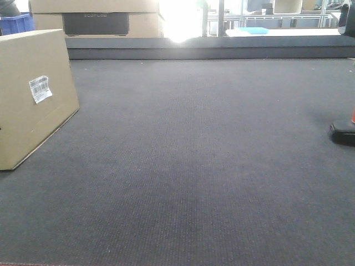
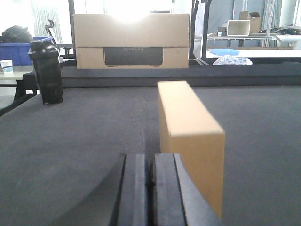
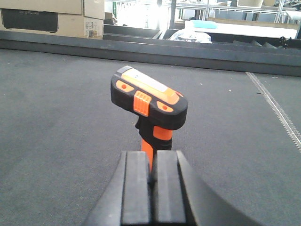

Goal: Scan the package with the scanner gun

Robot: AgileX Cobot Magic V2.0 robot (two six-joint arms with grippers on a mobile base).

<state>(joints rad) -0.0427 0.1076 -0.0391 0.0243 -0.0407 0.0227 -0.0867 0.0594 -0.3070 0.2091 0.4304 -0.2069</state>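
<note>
The package point(image 1: 33, 100), a plain brown cardboard box, stands on edge at the table's left with its white barcode sticker point(image 1: 40, 88) facing the middle. In the left wrist view the package point(image 2: 188, 117) stands just ahead and right of my left gripper point(image 2: 150, 157), which is shut and empty. The scanner gun point(image 3: 150, 99), with a black head and an orange handle, stands upright just beyond my right gripper point(image 3: 151, 155), which is shut and empty. Only parts of the scanner show at the front view's right edge.
Larger stacked cardboard boxes with a dark panel point(image 1: 94, 16) sit behind a raised ledge point(image 1: 211, 47) at the table's back. A black shaker bottle point(image 2: 47, 70) stands at the far left. A blue bin point(image 1: 14, 22) is behind the package. Grey carpet covers the table.
</note>
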